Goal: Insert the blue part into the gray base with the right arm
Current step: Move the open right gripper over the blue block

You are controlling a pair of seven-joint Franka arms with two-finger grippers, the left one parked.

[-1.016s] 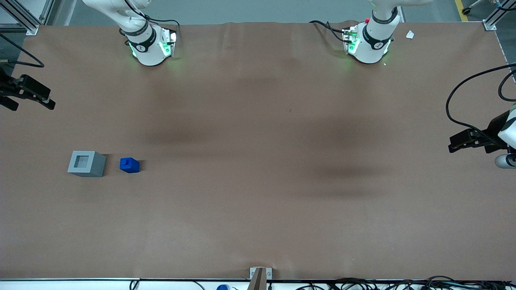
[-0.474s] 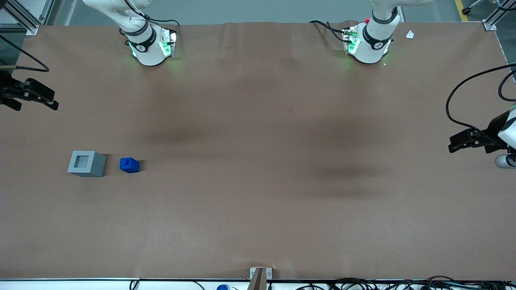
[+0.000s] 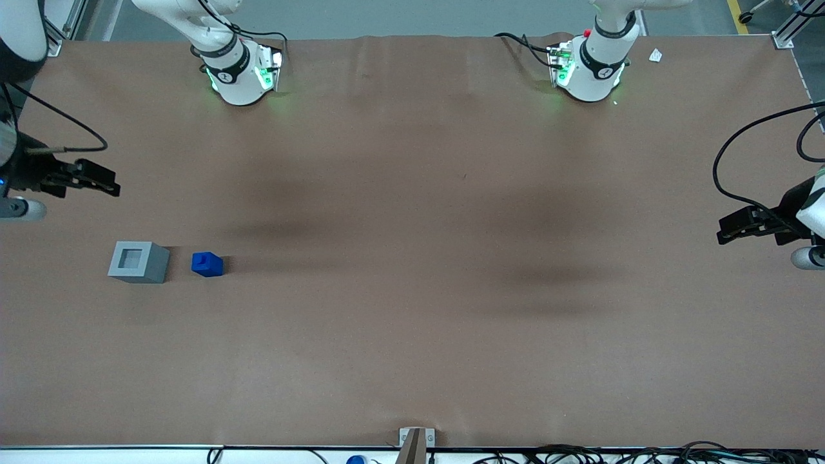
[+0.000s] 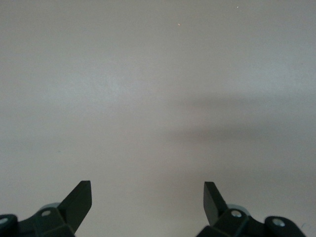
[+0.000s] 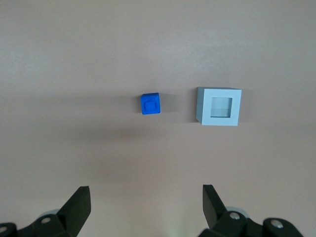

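Note:
The blue part (image 3: pixel 207 264) (image 5: pixel 150 103) stands on the brown table with its stud up, beside the gray base (image 3: pixel 138 261) (image 5: pixel 219 106), whose square recess faces up and holds nothing. The two are a small gap apart. My right arm's gripper (image 3: pixel 109 187) (image 5: pixel 146 197) hangs open high above the table at the working arm's end, farther from the front camera than both blocks. Nothing is between its fingers (image 5: pixel 79 202).
The two arm bases (image 3: pixel 240 71) (image 3: pixel 590 67) stand at the table's edge farthest from the front camera. A small metal bracket (image 3: pixel 416 438) sits at the near edge, with cables along it. A white scrap (image 3: pixel 655 55) lies near the parked arm's base.
My right gripper has come down a little, hardly moving sideways. Both blocks stay where they were.

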